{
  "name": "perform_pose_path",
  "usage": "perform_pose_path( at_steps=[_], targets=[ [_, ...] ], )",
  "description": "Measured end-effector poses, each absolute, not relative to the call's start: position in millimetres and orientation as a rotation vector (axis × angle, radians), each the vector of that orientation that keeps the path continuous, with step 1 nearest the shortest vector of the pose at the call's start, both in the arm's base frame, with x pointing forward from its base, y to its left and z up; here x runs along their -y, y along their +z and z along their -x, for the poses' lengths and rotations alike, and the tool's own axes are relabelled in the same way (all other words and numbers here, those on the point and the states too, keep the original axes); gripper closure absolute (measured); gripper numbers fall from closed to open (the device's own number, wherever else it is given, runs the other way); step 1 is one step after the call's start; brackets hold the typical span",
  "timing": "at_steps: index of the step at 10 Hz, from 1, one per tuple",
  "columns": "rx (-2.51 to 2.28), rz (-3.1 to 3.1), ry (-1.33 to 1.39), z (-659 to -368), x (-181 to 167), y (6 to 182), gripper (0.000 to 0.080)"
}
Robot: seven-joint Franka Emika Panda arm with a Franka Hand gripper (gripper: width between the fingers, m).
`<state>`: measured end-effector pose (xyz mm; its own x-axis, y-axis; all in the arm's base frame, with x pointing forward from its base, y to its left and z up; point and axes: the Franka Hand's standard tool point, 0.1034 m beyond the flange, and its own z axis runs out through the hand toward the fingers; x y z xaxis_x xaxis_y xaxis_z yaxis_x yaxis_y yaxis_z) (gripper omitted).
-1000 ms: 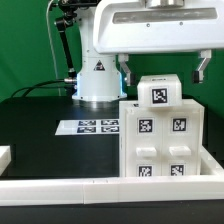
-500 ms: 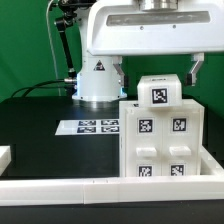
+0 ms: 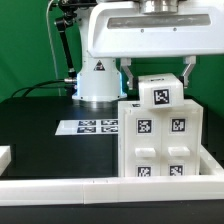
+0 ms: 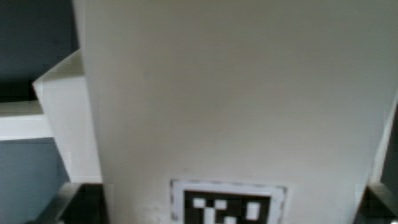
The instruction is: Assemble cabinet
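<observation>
Bright, even light on the white cabinet [image 3: 160,143]; wrist view soft, blurred, slightly dim.

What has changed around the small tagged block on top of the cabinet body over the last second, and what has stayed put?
The gripper has narrowed about the small tagged block; the finger on the exterior view's right came in most. It now grips the block. The cabinet body has shifted slightly left; the marker board has not moved.
</observation>
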<state>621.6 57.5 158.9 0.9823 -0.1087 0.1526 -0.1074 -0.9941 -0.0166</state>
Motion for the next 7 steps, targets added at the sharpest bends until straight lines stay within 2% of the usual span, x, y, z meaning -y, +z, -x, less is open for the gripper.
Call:
perform_pose_path(
  at_steps=[3, 7],
  targets=[
    [-0.261, 3.108, -0.240, -621.6, -57.6, 158.9, 0.0240],
    [-0.844, 2.953, -0.229, -620.7, -63.8, 157.8, 0.0240]
  ],
)
